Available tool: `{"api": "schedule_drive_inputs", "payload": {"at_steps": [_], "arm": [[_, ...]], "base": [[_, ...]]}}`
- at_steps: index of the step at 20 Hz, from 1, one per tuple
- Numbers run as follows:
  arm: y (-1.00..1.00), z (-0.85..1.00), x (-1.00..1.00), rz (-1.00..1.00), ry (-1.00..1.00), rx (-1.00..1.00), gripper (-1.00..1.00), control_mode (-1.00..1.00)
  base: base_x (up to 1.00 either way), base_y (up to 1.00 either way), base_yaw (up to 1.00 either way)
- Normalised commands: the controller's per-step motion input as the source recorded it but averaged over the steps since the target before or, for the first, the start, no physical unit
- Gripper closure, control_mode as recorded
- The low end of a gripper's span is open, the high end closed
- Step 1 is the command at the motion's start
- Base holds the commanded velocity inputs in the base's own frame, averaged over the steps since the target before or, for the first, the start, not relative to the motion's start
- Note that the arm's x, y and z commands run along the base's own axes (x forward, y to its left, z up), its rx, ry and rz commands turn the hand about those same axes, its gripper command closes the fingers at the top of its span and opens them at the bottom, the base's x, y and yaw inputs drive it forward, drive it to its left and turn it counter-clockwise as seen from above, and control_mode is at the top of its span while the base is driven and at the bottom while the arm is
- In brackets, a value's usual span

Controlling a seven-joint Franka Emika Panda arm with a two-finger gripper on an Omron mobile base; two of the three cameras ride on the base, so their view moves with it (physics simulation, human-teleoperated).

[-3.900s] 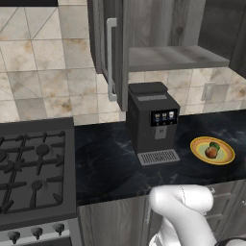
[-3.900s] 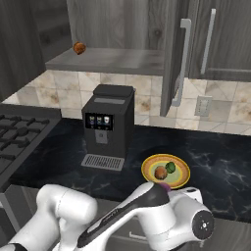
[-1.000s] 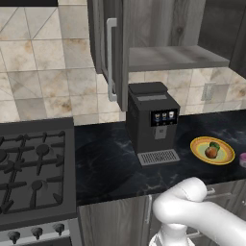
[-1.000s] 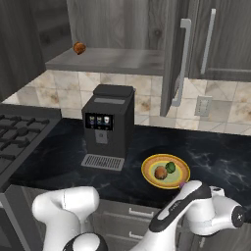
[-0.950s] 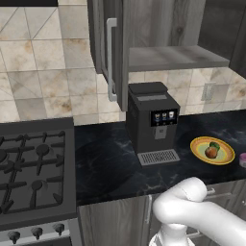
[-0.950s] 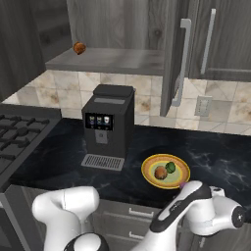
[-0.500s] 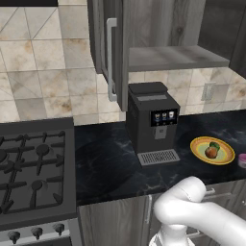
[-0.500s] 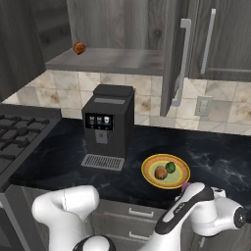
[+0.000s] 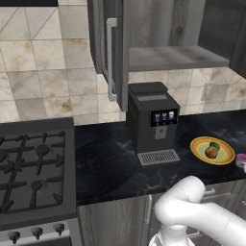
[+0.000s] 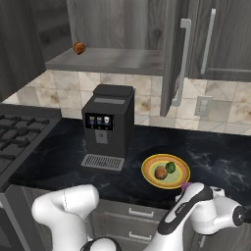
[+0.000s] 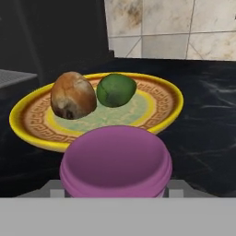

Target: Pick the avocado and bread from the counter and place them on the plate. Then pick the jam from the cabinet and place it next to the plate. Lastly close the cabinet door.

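The yellow plate (image 11: 152, 117) lies on the black counter (image 9: 105, 163) with the orange-brown bread (image 11: 73, 96) and the green avocado (image 11: 116, 90) side by side on it. The pink-purple jam (image 11: 116, 162) is low, just in front of the plate's near rim, between my fingers; my gripper (image 11: 115, 186) is shut on it. From the left base view the jam (image 9: 240, 159) sits at the plate's (image 9: 211, 150) right side, by the counter's front edge. My gripper (image 10: 188, 190) is just in front of the plate (image 10: 165, 170). The cabinet door (image 9: 108, 48) stands open.
A black coffee machine (image 9: 151, 120) stands on the counter left of the plate. The gas stove (image 9: 33, 168) is further left. Inside the cabinet, the grey shelf (image 10: 108, 60) carries a small orange-brown lump (image 10: 79, 47). Tiled wall runs behind the counter.
Since the earliest frames my arm has swung right and the jam has arrived beside the plate. Over the last second the wrist has sunk slightly; the jam has barely moved.
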Motion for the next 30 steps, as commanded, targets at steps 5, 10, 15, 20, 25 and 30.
{"api": "schedule_drive_inputs", "payload": {"at_steps": [5,10,15,20,25,30], "arm": [[-0.01,-0.13,0.14,0.0,-0.01,0.0,1.0,-1.0],[-0.01,-0.14,0.13,0.0,-0.01,0.0,1.0,-1.0],[0.0,-0.14,0.04,0.0,-0.03,0.0,-1.0,-1.0],[0.0,-0.08,0.0,0.0,-0.03,0.0,-1.0,-1.0],[-0.01,-0.16,-0.12,0.0,-0.02,0.0,-1.0,-1.0],[0.0,-0.19,-0.2,0.0,0.0,0.0,-1.0,-1.0]], "base": [[0.0,0.0,0.0],[0.0,0.0,0.0],[0.0,0.0,0.0],[0.0,0.0,0.0],[0.0,0.0,0.0],[0.0,0.0,0.0]]}}
